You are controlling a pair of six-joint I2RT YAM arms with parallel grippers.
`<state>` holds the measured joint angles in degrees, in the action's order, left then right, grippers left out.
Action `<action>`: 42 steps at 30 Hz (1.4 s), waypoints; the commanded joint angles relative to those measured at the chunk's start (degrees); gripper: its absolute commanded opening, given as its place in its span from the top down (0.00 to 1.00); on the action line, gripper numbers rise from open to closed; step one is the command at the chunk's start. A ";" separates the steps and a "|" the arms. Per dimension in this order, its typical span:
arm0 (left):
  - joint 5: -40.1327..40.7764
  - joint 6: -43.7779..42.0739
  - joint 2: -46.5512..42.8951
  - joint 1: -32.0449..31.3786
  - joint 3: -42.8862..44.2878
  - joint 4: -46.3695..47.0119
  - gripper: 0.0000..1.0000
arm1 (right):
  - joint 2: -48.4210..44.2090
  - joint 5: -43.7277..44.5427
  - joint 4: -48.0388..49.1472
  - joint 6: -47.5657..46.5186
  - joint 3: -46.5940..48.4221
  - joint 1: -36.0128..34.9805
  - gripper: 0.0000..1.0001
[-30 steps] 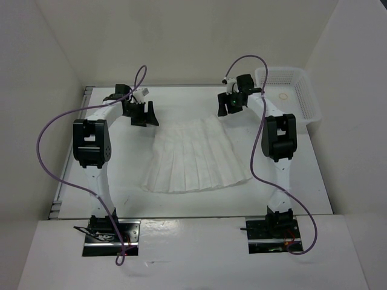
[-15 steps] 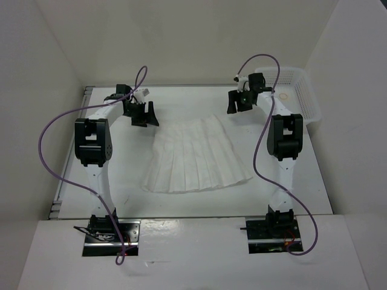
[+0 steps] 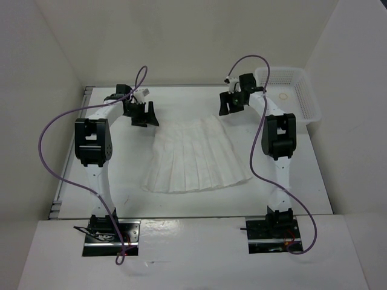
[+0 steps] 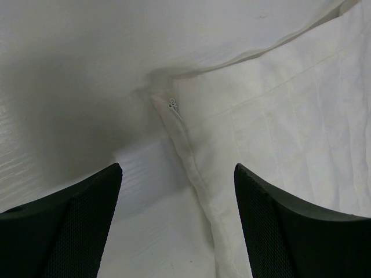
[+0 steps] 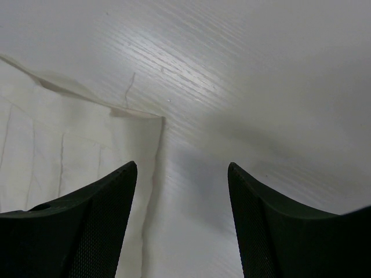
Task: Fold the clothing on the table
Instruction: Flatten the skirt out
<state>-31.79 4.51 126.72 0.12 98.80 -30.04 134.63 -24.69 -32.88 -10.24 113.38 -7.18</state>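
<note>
The left pincer stands with its jaws wide apart and nothing between them. The right pincer is likewise parted and empty. The skirt lies flat in the middle of the tabletop, narrow waistband at the far side and flared hem toward the arm bases, well apart from the basket in the far right corner.

The step in hand looks like taking the two waistband corners for a first fold. In the left wrist view the left corner, with what seems a small zip pull, lies just ahead of the open jaws, and the side seam runs down between them. In the right wrist view the right corner lies ahead and slightly toward the left finger. To do it well, each pincer should probably come down squarely over its corner, one finger sliding under the cloth edge. It should close on both layers of the thin fabric, not only the top one. The right pincer may want a small shift inward first. Both should lift together so the pleats stay straight.

Both arms reach forward from the near edge, elbows raised. Their wrists turn inward and point down at the corners, one on each side of the waistband.
</note>
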 commanded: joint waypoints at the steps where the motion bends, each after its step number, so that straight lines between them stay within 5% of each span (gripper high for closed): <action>1: -1.26 -0.65 1.42 -0.91 2.35 -0.54 0.16 | 0.81 -0.63 -0.78 0.22 3.78 -0.73 0.31; 30: 1.47 -0.12 5.65 -4.69 7.02 -1.60 0.40 | 0.81 1.48 -0.78 -0.31 3.78 -2.31 0.33; 42: 0.94 -0.12 5.65 -4.69 7.02 -1.60 0.41 | 1.34 1.48 -2.97 -2.59 4.30 -3.89 0.34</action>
<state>-30.06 4.69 132.03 -4.80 105.30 -31.33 135.55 -23.14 -34.65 -11.49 114.85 -10.13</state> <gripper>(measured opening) 0.596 0.657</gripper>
